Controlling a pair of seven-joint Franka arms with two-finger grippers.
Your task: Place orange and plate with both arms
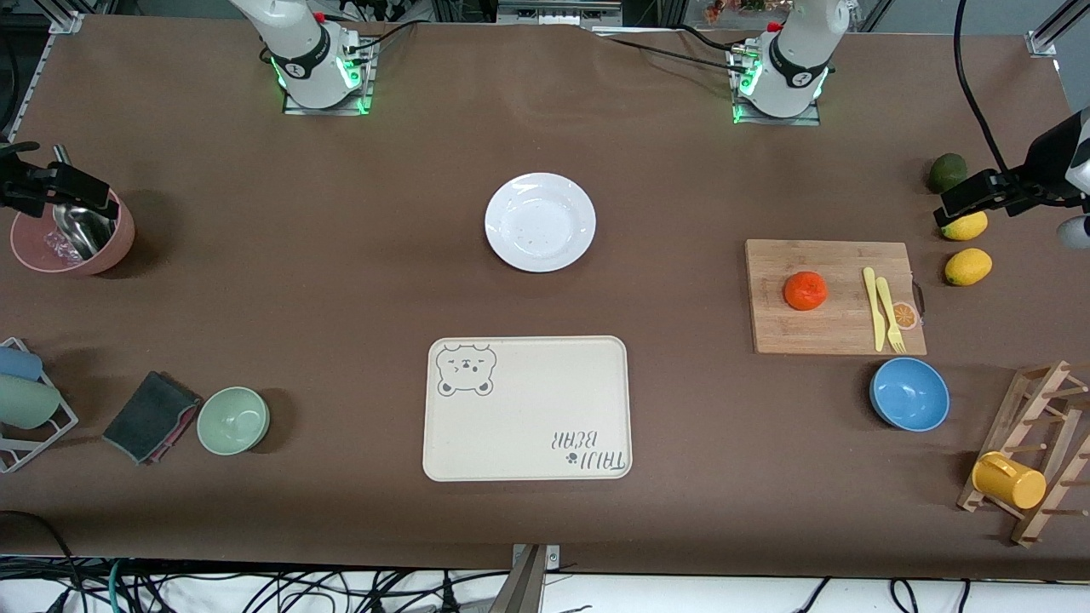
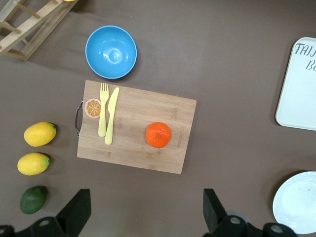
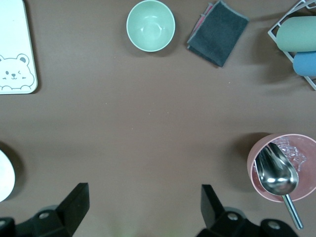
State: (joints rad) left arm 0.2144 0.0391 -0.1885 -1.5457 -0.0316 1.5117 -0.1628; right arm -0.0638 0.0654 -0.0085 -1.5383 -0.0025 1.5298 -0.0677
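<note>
The cream tray [image 1: 527,408], lower centre of the front view, lies bare as the likely destination, with the plate [image 1: 540,221] above it and the orange [image 1: 805,290] at centre right on the cutting board [image 1: 834,297], while the left gripper [image 2: 145,217] and the right gripper [image 3: 143,212] hover at the frame's right and left edges, jaws apart, holding nothing.

Bear tray [image 1: 527,409], cutting board [image 1: 834,296], blue bowl [image 1: 909,394], lemons [image 1: 967,266]

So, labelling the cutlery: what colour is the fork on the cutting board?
Pale yellow fork, matching the knife; clearest in the left wrist view.
</note>
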